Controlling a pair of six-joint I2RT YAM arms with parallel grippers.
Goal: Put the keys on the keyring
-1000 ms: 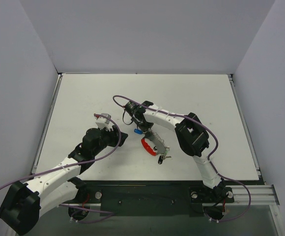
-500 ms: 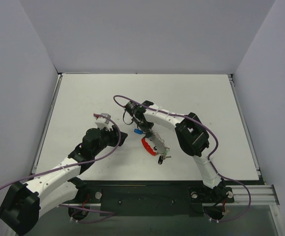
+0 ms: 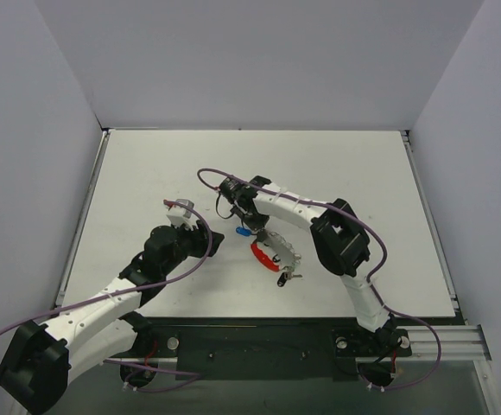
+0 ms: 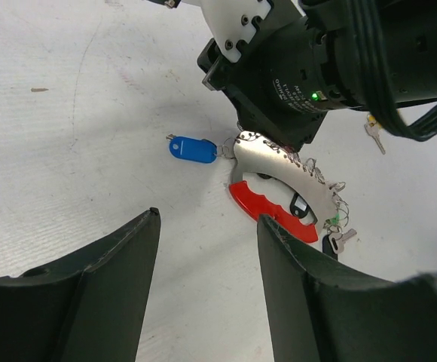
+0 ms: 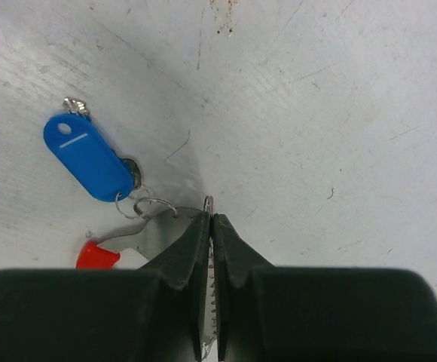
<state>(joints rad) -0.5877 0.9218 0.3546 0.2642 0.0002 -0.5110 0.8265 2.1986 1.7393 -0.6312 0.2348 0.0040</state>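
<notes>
The keyring [image 3: 266, 256] lies mid-table, a loop with a red half [image 4: 273, 213] and a silvery half [image 4: 277, 161]. A blue-capped key [image 4: 191, 148] hangs from its far end by small rings. A black-capped key [image 4: 300, 205] and a bare silver key [image 4: 343, 238] sit at its near end. My right gripper [image 5: 212, 219] is shut on the thin silvery edge of the keyring, with the blue cap [image 5: 89, 156] just left of it. My left gripper [image 4: 209, 219] hovers open a short way left of the ring, nothing between its fingers.
A loose small key [image 4: 374, 136] lies on the table [image 3: 147, 173] to the right of the right wrist. Purple cables loop over both arms. The table is walled on three sides by grey panels.
My right gripper has closed its jaws onto the silvery half of the keyring, and the ring has shifted slightly. The left arm has held still.
</notes>
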